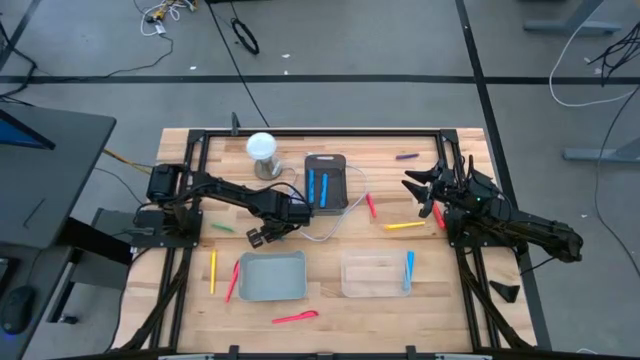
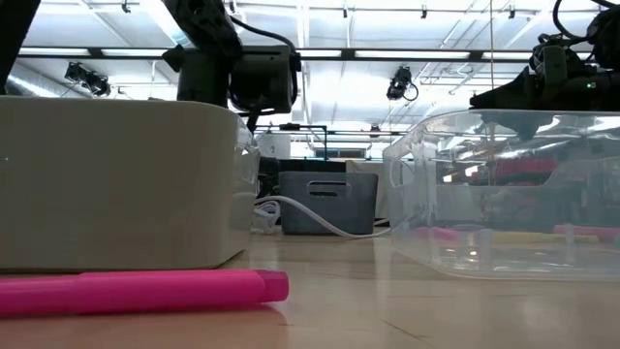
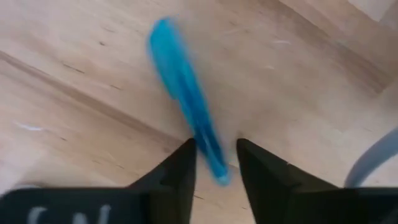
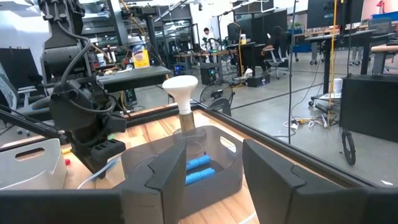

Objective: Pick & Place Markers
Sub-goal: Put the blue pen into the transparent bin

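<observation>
Looking down from above, we've got the left gripper (image 1: 262, 238) hovering over the wood table (image 1: 330, 305) just behind the grey tray (image 1: 272, 277) and left of the dark bin (image 1: 326, 182). In the left wrist view its two fingers (image 3: 180, 171) stand on either side of a blue marker (image 3: 183, 84), with the marker's near end sitting in the gap between them. We honestly can't tell whether the fingers are touching it or just framing it, since the marker is smeared with blur.

The right gripper (image 1: 422, 190) waits at the right side of the table near the back, fingers (image 4: 273, 168) spread apart with nothing between them.

The rest of the markers are scattered all over. Two blue ones (image 1: 317, 186) lie side by side inside the dark bin, and another blue one (image 1: 409, 270) rests at the right end of the clear tub (image 1: 375, 273). A yellow one (image 1: 404, 226) and a red one (image 1: 371, 206) lie between the bin and the right arm, and a purple one (image 1: 405, 156) sits near the back edge. On the left there's a green one (image 1: 221, 227), a yellow one (image 1: 213, 271) and a red one (image 1: 233, 281) just beside the grey tray. A pink marker (image 1: 295, 318) lies near the front edge, and it fills the foreground of the low view. A white lamp-like knob (image 1: 262, 148) stands left of the bin, and a white cable (image 1: 335, 225) loops out beside it.
</observation>
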Motion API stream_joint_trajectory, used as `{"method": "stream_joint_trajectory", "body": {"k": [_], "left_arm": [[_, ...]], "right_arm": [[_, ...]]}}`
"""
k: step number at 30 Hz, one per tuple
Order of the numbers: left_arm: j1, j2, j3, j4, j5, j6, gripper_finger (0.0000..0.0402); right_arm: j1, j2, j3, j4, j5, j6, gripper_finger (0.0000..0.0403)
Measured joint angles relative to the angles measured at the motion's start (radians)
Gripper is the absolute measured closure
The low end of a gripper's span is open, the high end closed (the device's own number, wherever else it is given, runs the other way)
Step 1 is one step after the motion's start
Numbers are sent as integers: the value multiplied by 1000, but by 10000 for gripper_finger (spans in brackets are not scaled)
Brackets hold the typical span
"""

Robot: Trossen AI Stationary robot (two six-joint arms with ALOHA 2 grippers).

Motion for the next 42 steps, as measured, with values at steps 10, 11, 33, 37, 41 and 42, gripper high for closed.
{"method": "stream_joint_trajectory", "body": {"k": [10,11,33,37,41,42], "left_arm": [[0,3,0,3,-5,8,373],[0,3,0,3,-5,8,373],[0,-224,-5,-169,-106,152,373],[4,-283,-5,-186,-141,235,373],[12,-335,-4,-190,-150,351,373],[14,-351,-4,-188,-149,379,373]], "right_arm": [[0,0,0,0,0,0,243],[0,0,0,0,0,0,243],[0,0,0,0,0,0,243],[0,0,0,0,0,0,243],[0,0,0,0,0,0,243],[0,0,0,0,0,0,243]]}}
